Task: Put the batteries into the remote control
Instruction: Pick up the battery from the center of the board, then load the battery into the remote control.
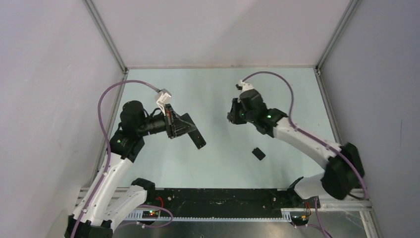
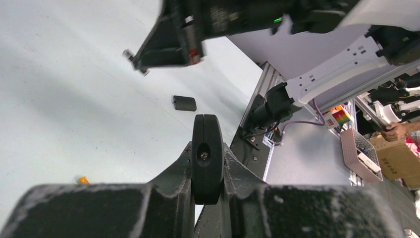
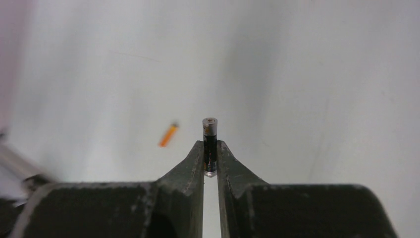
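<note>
My left gripper (image 1: 184,127) is shut on the remote control (image 1: 197,138), a slim black bar held above the table and pointing toward the middle. In the left wrist view the remote (image 2: 207,163) shows end-on between the fingers. My right gripper (image 1: 236,117) is shut on the dark battery (image 3: 210,141), whose pale tip sticks out past the fingertips. The orange battery (image 3: 169,135) lies loose on the table, left of the right gripper's jaws; it also shows in the left wrist view (image 2: 82,180). I do not see it in the top view.
A small black squarish cover piece (image 1: 258,153) lies on the table near the right arm, also in the left wrist view (image 2: 184,103). The right arm (image 2: 198,29) hangs above the table ahead of the left gripper. Grey walls enclose the table.
</note>
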